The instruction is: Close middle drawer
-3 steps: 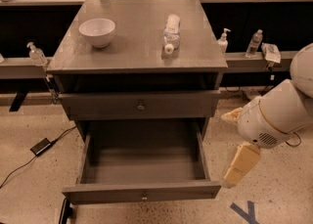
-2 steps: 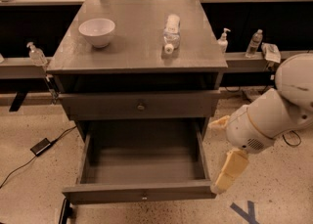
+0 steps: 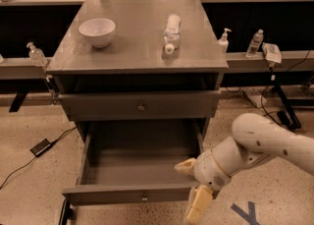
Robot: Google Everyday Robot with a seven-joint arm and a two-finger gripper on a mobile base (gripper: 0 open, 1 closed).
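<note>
The middle drawer [image 3: 132, 162] is pulled far out of the dark grey cabinet [image 3: 137, 47]. Its deep grey box is empty, and its flat front [image 3: 108, 194] with a small round knob [image 3: 144, 198] faces me at the bottom. The upper drawer [image 3: 141, 106] sits nearly closed above it. The lowest drawer is hidden. My gripper [image 3: 193, 185] is open at the right end of the middle drawer's front. One yellowish finger [image 3: 185, 166] is over the drawer's inside and the other [image 3: 198, 204] is in front of the drawer's face.
A white bowl [image 3: 97, 31] and a lying clear bottle [image 3: 171, 32] rest on the cabinet top. Small bottles [image 3: 255, 43] stand on side rails. A black power adapter and cable [image 3: 40, 147] lie on the floor at left. Blue tape [image 3: 248, 213] marks the floor at right.
My arm has swung left and down, bringing the gripper from right of the cabinet to the right end of the middle drawer's front. The drawer has not moved.
</note>
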